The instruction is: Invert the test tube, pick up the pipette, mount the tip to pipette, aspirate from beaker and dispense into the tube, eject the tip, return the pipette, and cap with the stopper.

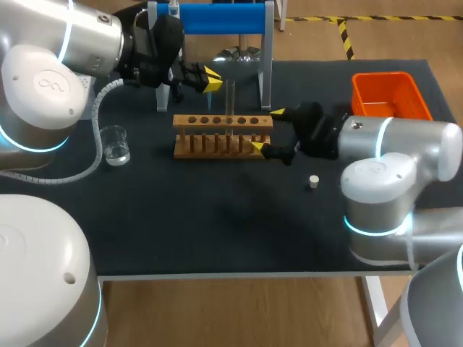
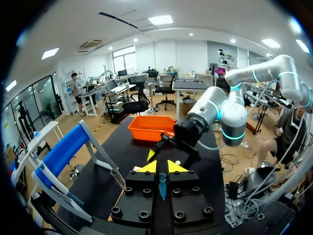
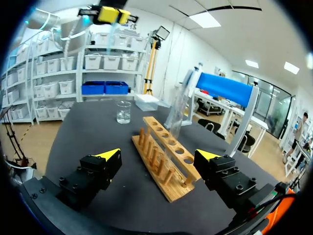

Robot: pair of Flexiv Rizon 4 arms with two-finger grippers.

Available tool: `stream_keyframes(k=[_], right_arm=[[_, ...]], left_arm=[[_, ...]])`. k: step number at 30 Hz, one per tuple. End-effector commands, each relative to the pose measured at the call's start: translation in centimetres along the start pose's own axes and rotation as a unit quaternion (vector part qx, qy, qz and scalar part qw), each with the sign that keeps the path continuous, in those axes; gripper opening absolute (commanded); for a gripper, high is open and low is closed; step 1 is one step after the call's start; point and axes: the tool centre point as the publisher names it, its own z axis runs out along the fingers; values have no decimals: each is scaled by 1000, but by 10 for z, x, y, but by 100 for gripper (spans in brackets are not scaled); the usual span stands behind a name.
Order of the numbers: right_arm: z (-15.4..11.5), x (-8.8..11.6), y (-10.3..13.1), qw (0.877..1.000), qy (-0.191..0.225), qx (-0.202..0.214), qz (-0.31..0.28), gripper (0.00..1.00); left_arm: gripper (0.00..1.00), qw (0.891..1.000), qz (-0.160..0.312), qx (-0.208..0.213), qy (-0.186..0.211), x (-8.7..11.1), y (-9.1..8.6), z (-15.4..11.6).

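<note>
Beside the rack [image 1: 223,134], right pincer [image 1: 267,130] wide open, left pincer [image 2: 162,166] clamping slim bluish piece [image 2: 162,188].

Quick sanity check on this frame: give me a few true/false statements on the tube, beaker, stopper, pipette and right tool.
1. A tube stands upright in the rack. True.
2. The right tool is shut on the tube. False: it is open, straddling the rack's end and holding nothing.
3. The beaker stands beside the stopper. False: they are on opposite sides of the rack, with the beaker toward the left arm.
4. The stopper lies on the table, apart from the rack. True.
5. The pipette lies flat on the table. False: it hangs on the stand.
</note>
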Motion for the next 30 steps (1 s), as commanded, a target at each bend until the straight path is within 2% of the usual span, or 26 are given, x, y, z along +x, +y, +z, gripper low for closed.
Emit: stream_keyframes(k=[1, 11, 21, 30], right_arm=[[-55, 4, 6, 998, 40, -40, -3, 100], [-70, 42, 41, 988, 107, -107, -3, 100], [-69, 61, 62, 978, 154, -144, 0, 100], [-62, 73, 79, 966, 201, -160, -3, 100]], left_arm=[[0, 1000, 0, -2, 2, -1, -1, -1], [0, 1000, 0, -2, 2, -1, -1, -1], [0, 1000, 25, 3, 9, 28, -4, 7], [0, 999, 44, 5, 27, 49, -17, 8]])
